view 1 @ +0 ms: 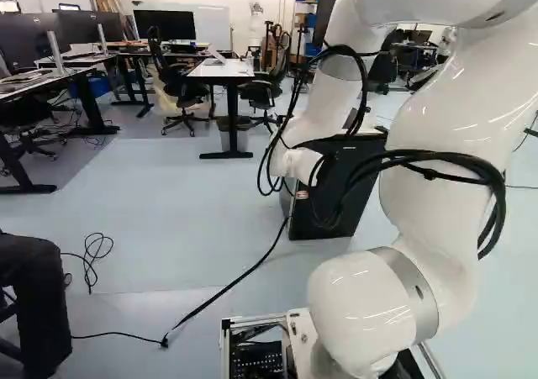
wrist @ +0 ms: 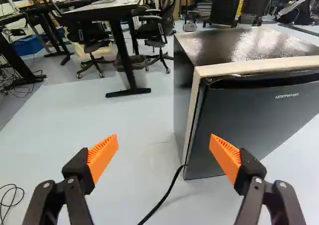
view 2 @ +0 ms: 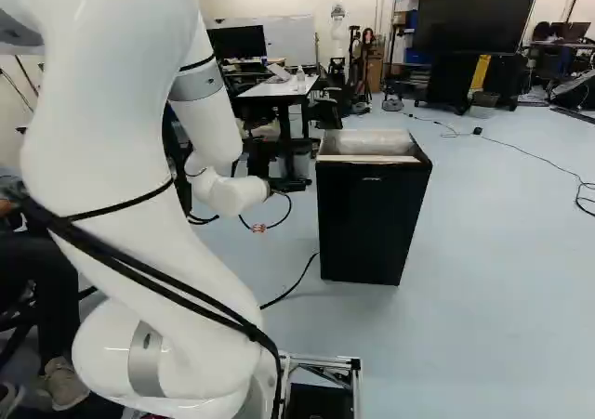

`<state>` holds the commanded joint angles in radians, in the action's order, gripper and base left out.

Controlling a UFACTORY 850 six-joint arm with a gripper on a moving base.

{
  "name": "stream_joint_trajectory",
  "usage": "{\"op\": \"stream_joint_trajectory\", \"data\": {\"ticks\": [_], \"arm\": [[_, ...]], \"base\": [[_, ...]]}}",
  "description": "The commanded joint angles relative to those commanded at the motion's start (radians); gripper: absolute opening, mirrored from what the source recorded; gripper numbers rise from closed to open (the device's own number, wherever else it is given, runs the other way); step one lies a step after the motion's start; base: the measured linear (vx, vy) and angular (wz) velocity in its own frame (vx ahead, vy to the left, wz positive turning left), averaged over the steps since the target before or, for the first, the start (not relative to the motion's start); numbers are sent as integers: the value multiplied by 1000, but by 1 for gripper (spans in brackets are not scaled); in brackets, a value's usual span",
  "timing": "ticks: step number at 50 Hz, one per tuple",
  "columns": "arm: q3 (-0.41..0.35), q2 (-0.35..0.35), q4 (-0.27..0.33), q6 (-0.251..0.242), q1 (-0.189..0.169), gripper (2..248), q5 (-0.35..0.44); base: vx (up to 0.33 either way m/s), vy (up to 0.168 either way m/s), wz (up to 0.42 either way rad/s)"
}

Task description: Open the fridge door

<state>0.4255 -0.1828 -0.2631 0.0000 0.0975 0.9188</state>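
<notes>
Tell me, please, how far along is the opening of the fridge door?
The approach looks mostly done: the open gripper is near the fridge. Nothing is in hand. Left: catching the door, which looks closed, and swinging it open.

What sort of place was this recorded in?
Probably a robotics lab sharing office space: desks, monitors and office chairs stand in the background, while a white robot arm and a small black fridge share the floor nearer the cameras.
</notes>
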Motion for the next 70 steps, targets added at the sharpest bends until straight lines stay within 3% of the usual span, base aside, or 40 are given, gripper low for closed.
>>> {"op": "stream_joint_trajectory", "data": {"ticks": [70], "arm": [[199, -328, -384, 0, 12, 247, 352]], "base": [[0, 0, 0]]}}
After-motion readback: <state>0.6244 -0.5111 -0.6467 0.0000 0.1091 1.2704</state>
